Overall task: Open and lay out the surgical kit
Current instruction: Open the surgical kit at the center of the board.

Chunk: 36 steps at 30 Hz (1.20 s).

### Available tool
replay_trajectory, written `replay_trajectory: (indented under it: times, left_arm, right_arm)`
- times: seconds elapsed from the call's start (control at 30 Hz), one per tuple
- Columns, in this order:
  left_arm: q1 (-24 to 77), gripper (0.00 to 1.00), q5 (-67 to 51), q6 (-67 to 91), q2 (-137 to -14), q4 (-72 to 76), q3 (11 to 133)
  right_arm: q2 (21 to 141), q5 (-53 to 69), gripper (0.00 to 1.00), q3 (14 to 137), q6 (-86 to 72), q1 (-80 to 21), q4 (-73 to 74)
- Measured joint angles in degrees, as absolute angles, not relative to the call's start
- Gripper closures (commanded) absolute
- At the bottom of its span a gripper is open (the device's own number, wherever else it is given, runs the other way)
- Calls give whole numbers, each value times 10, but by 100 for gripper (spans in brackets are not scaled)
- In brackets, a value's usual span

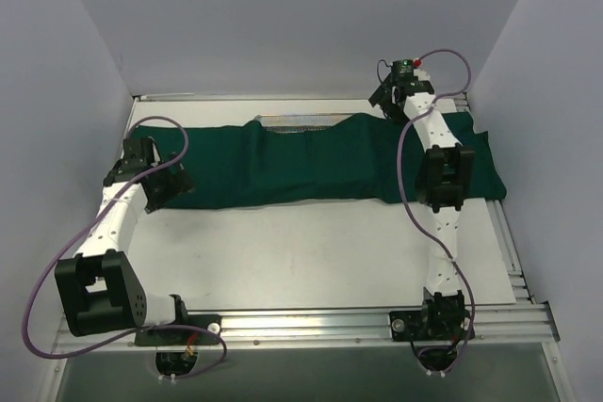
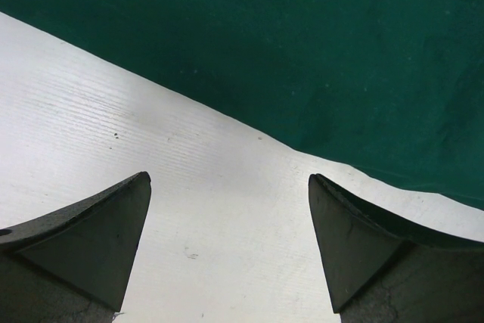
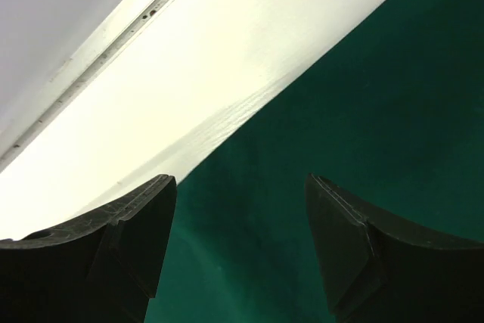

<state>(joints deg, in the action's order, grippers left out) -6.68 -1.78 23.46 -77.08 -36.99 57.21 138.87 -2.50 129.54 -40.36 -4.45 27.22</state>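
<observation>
The dark green cloth [image 1: 330, 162] lies spread in a long band across the far half of the table. It covers most of the silver wire-mesh tray, of which only a strip of far rim [image 1: 297, 121] shows. No instruments are visible. My left gripper [image 1: 162, 187] is open and empty at the cloth's left end. In the left wrist view it [image 2: 229, 179] hangs over bare table just short of the cloth's edge [image 2: 318, 58]. My right gripper [image 1: 384, 101] is open and empty above the cloth's far edge, right of the tray. In the right wrist view it [image 3: 240, 179] is over the cloth [image 3: 355, 119].
The white table top [image 1: 311, 251] is bordered by an aluminium rail at the near edge [image 1: 330, 325] and along the right side [image 1: 516, 261]. White walls close in the back and both sides. A metal strip [image 3: 98, 51] runs along the far wall.
</observation>
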Motion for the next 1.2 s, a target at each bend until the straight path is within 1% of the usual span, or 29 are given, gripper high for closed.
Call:
replay_trajectory:
  times: [0.33,0.5,0.53,0.63,0.67,0.73,0.77,0.83,1.0,1.1,1.2]
  left_arm:
    - [-67,6,-32,246,-799,-366,572]
    - [-67,6,-38,248,-799,-362,573]
    - [-67,6,-38,248,-799,-362,572]
    - [-67,6,-38,248,-799,-362,573]
    - [-67,6,-38,248,-799,-362,573]
    - [-67,6,-38,248,-799,-362,573]
    - [-67,6,-38,248,-799,-362,573]
    - [-67,6,-38,248,-799,-362,573]
    - [-67,6,-38,248,-799,-362,573]
    - [-67,6,-38,247,-799,-362,573]
    - [-67,6,-38,245,-799,-362,573]
  right_arm:
    - [1457,-13,32,1335,-469,-58,258]
    - [1489,-12,36,1357,-479,-64,256]
    - [1491,-12,37,1357,-480,-65,257]
    - [1492,-12,49,1357,-481,-68,256]
    - [1492,-12,57,1358,-482,-68,256]
    - [1492,-11,64,1359,-482,-68,255]
    - [1492,-11,71,1359,-482,-68,254]
    - [1492,-10,77,1359,-481,-68,251]
    - [1491,-10,86,1359,-477,-68,249]
    - [1486,-11,87,1358,-470,-68,250]
    - [1474,-13,82,1357,-462,-67,252]
